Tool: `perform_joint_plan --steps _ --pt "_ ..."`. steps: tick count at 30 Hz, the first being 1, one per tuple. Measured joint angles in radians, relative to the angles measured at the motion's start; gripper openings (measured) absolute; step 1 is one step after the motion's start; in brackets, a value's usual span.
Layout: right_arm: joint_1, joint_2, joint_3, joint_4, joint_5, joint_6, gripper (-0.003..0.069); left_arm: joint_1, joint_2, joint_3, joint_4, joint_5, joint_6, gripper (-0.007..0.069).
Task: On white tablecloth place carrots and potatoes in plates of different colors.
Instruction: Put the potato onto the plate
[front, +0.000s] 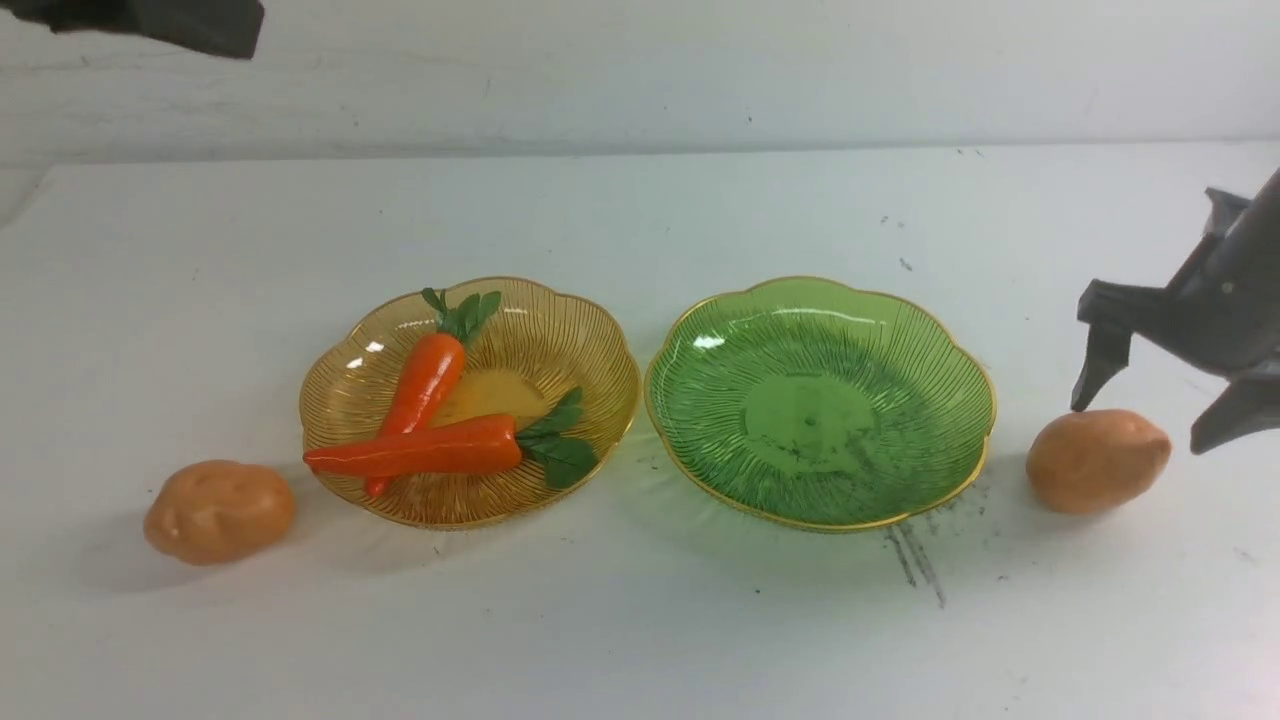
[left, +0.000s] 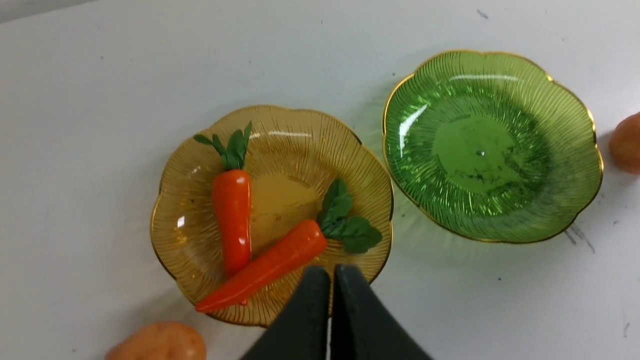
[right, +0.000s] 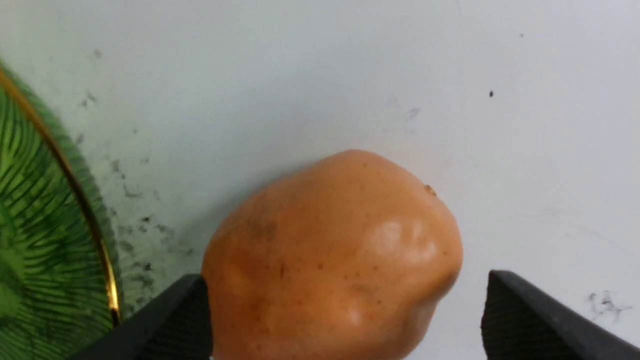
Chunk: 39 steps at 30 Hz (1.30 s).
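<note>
Two orange carrots (front: 425, 385) (front: 420, 450) lie crossed in the amber plate (front: 560, 340). The green plate (front: 820, 420) beside it is empty. One potato (front: 220, 510) lies on the white tablecloth (front: 640, 620) left of the amber plate. The other potato (front: 1098, 460) lies right of the green plate. My right gripper (front: 1145, 422) is open, its fingers straddling this potato (right: 330, 255) just above it, one finger close to its side. My left gripper (left: 331, 280) is shut and empty, high above the amber plate's (left: 200, 240) near rim.
Part of the left arm (front: 180, 22) shows at the top left of the front view. Grey scuff streaks (front: 915, 555) mark the cloth near the green plate's front edge. A pale wall runs along the far table edge.
</note>
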Motion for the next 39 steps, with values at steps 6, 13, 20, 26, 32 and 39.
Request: perform_joint_plan --steps 6,13,20,26,32,39 --pt "0.0 0.053 -0.05 0.029 0.003 0.02 0.0692 0.0 0.002 0.064 0.001 0.0 0.016 -0.0003" --pt "0.0 0.091 -0.076 0.054 0.006 0.032 0.0676 0.0 0.002 0.068 0.002 0.0 0.033 -0.0003" --pt "0.0 0.103 -0.086 0.044 0.005 0.022 0.0546 0.0 0.002 0.069 0.002 0.0 0.037 -0.0003" --pt "0.003 0.114 -0.141 -0.007 0.042 -0.015 0.0547 0.0 0.002 0.069 0.002 0.0 0.04 -0.0003" --pt "0.012 0.095 -0.278 -0.02 0.055 -0.033 0.0545 0.0 0.002 0.069 0.003 -0.001 0.041 -0.0003" --pt "0.128 0.058 -0.408 0.106 0.054 -0.122 0.0544 0.0 0.002 0.069 0.003 -0.001 0.041 -0.0003"
